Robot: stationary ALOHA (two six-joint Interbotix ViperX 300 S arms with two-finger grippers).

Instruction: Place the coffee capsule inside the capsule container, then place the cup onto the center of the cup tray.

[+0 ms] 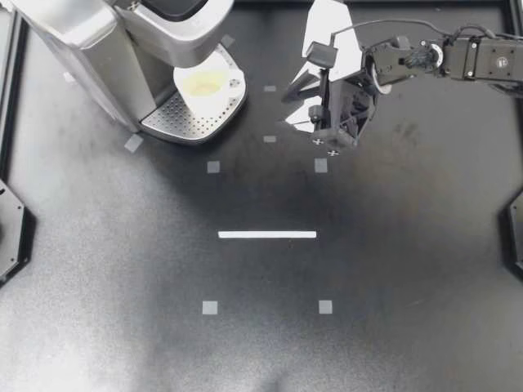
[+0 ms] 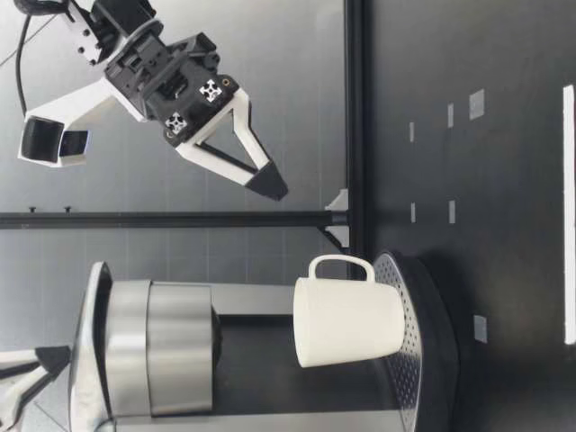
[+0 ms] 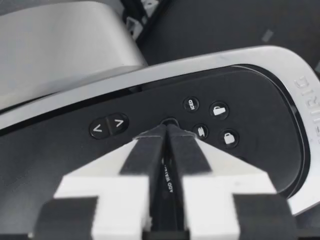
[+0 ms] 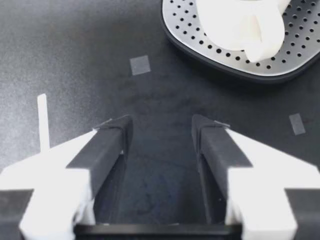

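So the cup (image 1: 208,82) is already sitting on the tray (image 1: 176,122) under the machine (image 1: 82,41) spout. From above I can't tell if it's dead centre. No capsule showing anywhere, and I can't see inside its container, so no call on that part.

The left hand (image 3: 166,131) is pinched fully closed with nothing in it. Its tips are right at a small round button (image 3: 170,121) in the middle of the black panel (image 3: 250,105). My guess is the step is a button poke.

To do that well I'd push straight down with the two tips acting as one stylus. Go light, because the neighbouring buttons sit just beside it and a sideways slip would hit the wrong one. Lift straight off too.

The right hand (image 1: 306,82) is open and empty, hanging above the bench (image 1: 368,286) beside the tray. The cup handle points its way, so I'd leave it parked there to avoid nudging the cup.

As for writing, there's a pair of arrow buttons and a few round ones with little cup icons. One button carries a short word, there's tiny print running between the left fingers, and raised lettering sits on the silver rim. I'm not spelling any of it out. The grey squares and white strip on the bench are plain tape with no print.
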